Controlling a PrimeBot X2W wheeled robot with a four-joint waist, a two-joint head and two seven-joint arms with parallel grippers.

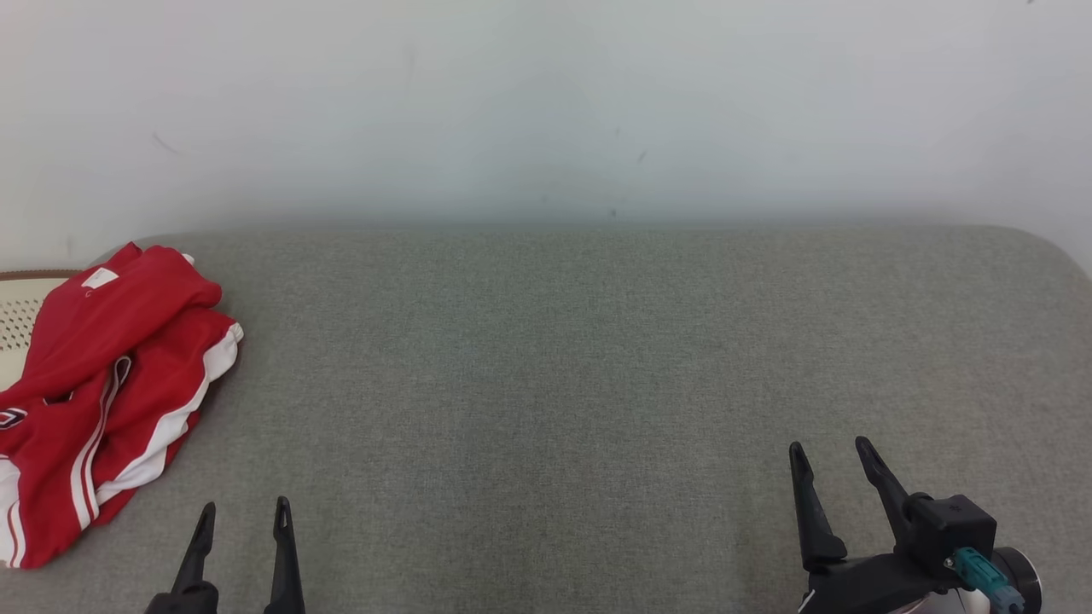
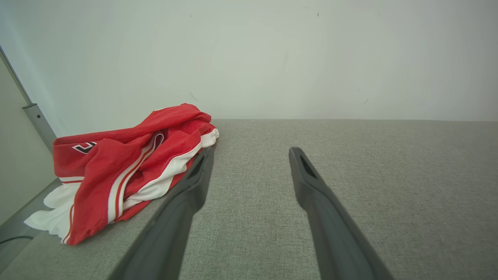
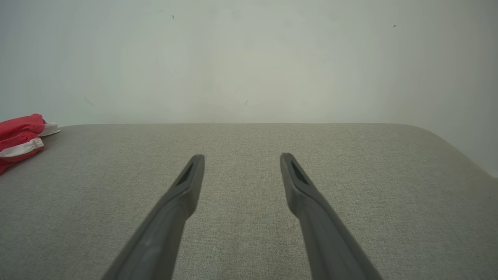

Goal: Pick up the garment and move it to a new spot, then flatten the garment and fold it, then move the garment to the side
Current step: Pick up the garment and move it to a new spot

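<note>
You'll see the red garment [image 1: 111, 384] crumpled at the frame's left edge on the grey cushion [image 1: 546, 384]. Your left gripper [image 1: 245, 505] and right gripper [image 1: 828, 445] sit released, grasping nothing, along the bottom.

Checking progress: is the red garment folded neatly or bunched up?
Bunched up: the red garment lies crumpled in uneven ridges at the left edge of the grey surface.

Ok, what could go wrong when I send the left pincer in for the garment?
1. The garment lies bunched at the left edge of the table, partly hanging over it; a nudge might slide it off.
2. Its layers overlap, so the open left pincer may catch several at once, making flattening harder.
</note>
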